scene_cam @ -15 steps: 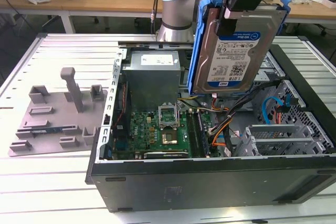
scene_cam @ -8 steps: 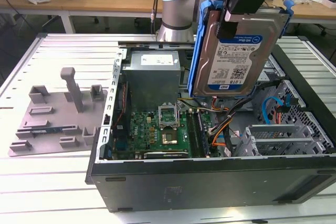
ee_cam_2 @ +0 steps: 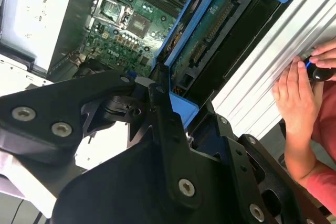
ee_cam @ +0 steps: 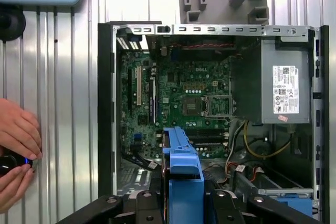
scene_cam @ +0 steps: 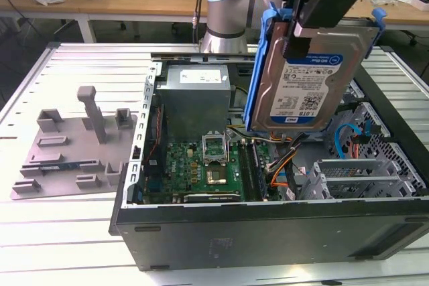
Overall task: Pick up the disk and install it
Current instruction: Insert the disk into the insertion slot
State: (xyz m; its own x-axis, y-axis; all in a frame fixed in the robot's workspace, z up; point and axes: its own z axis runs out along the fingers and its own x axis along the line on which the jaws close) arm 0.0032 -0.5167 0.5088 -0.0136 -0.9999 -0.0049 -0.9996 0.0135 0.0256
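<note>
My gripper [scene_cam: 299,30] is shut on the disk [scene_cam: 308,82] and holds it in the air above the open computer case [scene_cam: 268,226]. The disk stands upright, its white-and-blue label facing the exterior view and its blue carrier rail [scene_cam: 258,72] running round the edges. In the second wrist view the disk's [ee_cam_2: 210,40] connector edge points up toward the camera, with the black gripper fingers [ee_cam_2: 165,108] clamped on the blue rail. In the first wrist view the blue rail [ee_cam: 184,174] sticks out from the gripper [ee_cam: 184,203] over the case interior.
Inside the case lie the green motherboard [scene_cam: 201,165], a grey power-supply box [scene_cam: 198,95], cables and metal drive cages [scene_cam: 362,172]. A grey fixture plate [scene_cam: 74,145] sits at the exterior view's left. A person's hands [ee_cam: 16,145] hold a small black device beside the case.
</note>
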